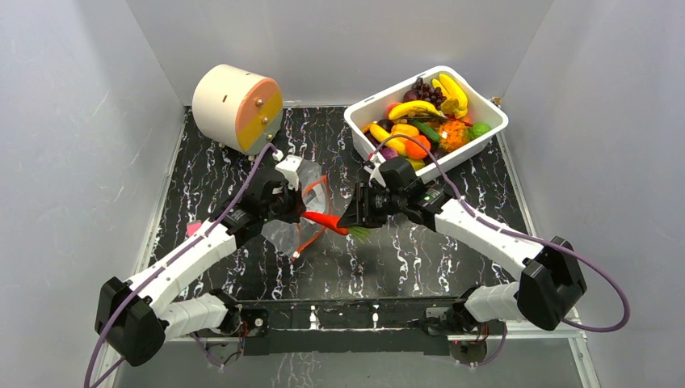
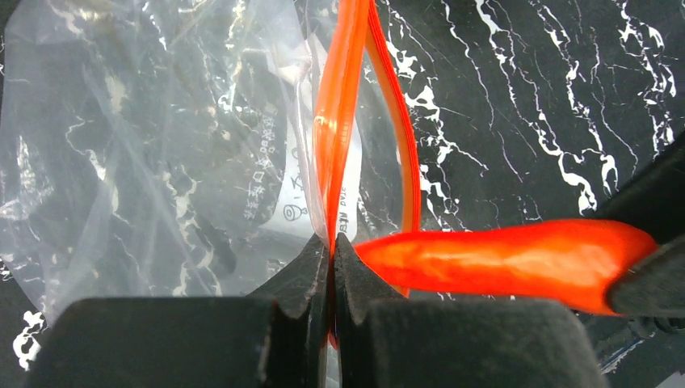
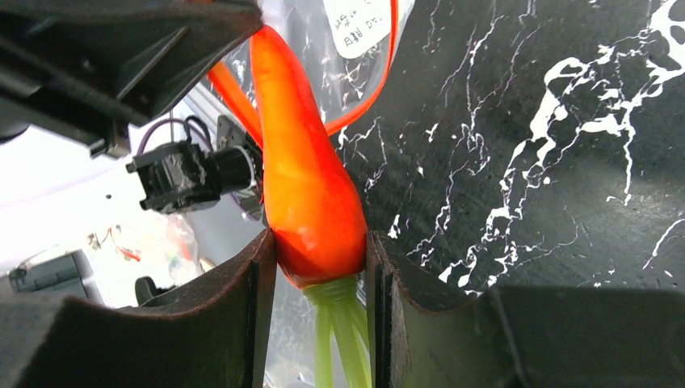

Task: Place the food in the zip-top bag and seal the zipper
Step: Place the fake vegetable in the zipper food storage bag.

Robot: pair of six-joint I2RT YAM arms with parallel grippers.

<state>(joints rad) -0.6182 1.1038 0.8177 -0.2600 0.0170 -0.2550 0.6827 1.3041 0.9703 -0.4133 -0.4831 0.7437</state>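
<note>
The left claw (image 2: 332,250) is shut tight on the bag's (image 2: 145,145) zipper (image 2: 343,121). The right claw (image 3: 321,250) pinches the carrot's (image 3: 303,162) fat end, its tip at the bag's mouth, mid-table (image 1: 452,259).

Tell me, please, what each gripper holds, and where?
Left gripper pinches the orange-red zipper; right gripper clamps the carrot at its thick leafy end.

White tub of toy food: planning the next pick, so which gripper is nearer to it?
Right. The right gripper, holding the carrot, is just in front of the white tub; the left gripper pinches the zipper farther left.
</note>
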